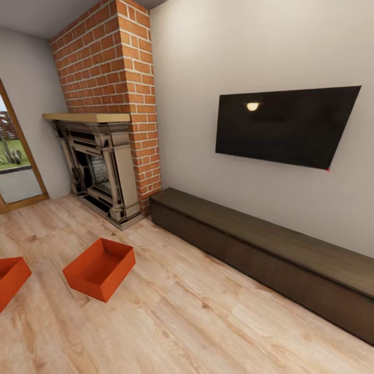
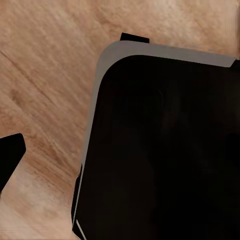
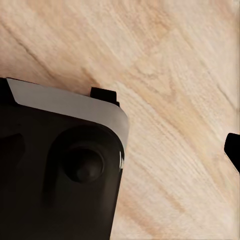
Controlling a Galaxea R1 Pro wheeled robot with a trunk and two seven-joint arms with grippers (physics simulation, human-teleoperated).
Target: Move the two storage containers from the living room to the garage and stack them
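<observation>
Two bins sit on the plank floor (image 1: 197,322), one (image 1: 99,268) before the fireplace (image 1: 98,166), the other (image 1: 10,280) left of it. A low cabinet (image 1: 270,254) runs along the wall right of the fireplace. The TV (image 1: 288,126) hangs above it.

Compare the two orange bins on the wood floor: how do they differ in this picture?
The right bin shows whole, its empty inside visible; the left bin is cut off by the picture's edge. The right bin lies nearer the fireplace. Both are orange-red, open-topped, and rest on the wood floor, apart from each other.

Orange-red storage containers (image 1: 99,268), red-brick chimney (image 1: 111,67)
</observation>
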